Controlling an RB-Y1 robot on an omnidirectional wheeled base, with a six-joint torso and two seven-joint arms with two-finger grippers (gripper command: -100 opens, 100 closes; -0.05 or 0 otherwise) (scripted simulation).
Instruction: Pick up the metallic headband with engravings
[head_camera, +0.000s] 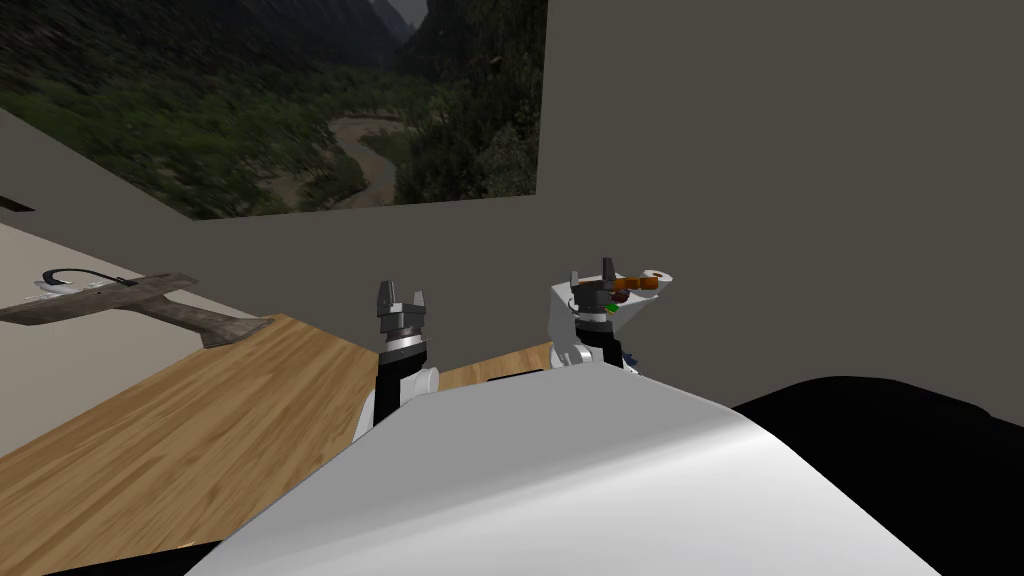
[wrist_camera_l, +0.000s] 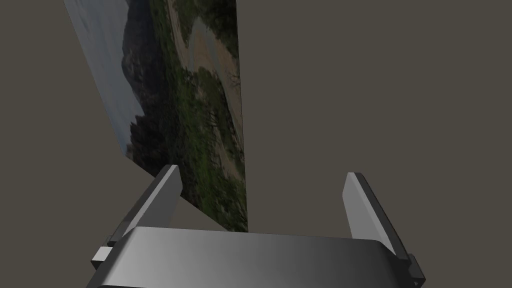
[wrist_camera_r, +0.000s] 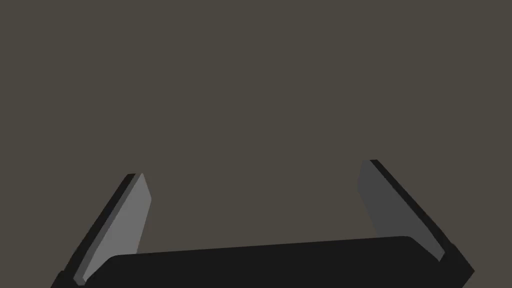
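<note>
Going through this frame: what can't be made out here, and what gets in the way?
- Head view: a dark curved thing on the grey-brown ledge is too small to tell if it is the headband, or engraved.
- Head view: the white holder with orange pieces is partly behind the right pincer; its contents are too small to name.
- Head view: the wood surface is cut off by the left edge.

Dim, flat light; head-view edges seemingly stretched.
</note>
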